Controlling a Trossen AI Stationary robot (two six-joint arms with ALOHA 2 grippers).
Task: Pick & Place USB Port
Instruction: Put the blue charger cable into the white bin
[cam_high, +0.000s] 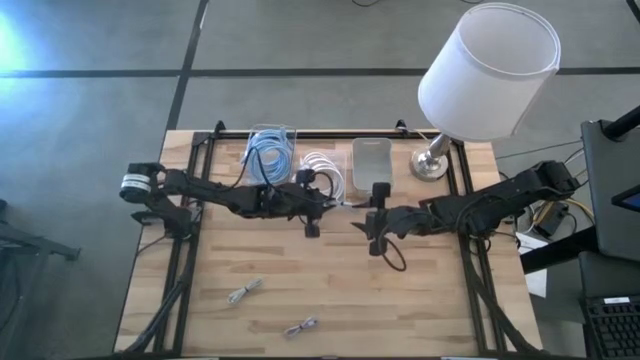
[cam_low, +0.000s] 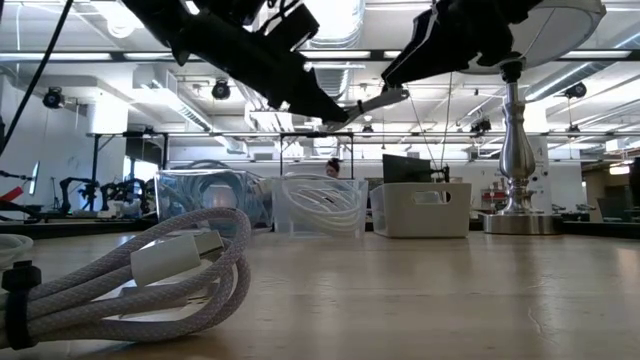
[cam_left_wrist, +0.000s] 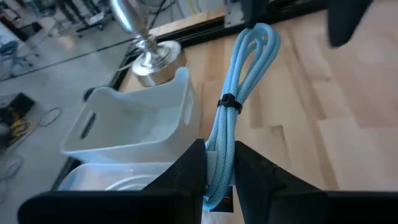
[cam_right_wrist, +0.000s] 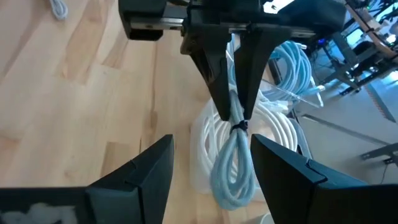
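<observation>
Clear bin (cam_high: 272, 142) of blue cables, bin (cam_high: 322, 172) of white cables, white bin (cam_left_wrist: 134, 127) beside left gripper (cam_left_wrist: 221, 168), empty, left gripper pinching bundled light-blue cable (cam_left_wrist: 239, 93), right gripper (cam_right_wrist: 211, 168) spread, facing it

- Light blue cable (cam_left_wrist: 231, 118): braided, folded into a long narrow bundle, bound near its middle by a dark tie (cam_left_wrist: 227, 102). Held off the worktop (cam_high: 330, 290), pinched between the fingers of the left tool (cam_left_wrist: 219, 174); its looped end hangs free.
- Grey-white cable (cam_high: 245, 292): small tied bundle, lying flat on the worktop at the near-left part, apart from the others.
- Second grey-white cable (cam_high: 300, 326): small tied bundle, lying flat just nearer the front edge, to the right of the first.
- Low view: a braided whitish cable (cam_low: 130, 285) with a white plug lies coiled close to the camera.
</observation>
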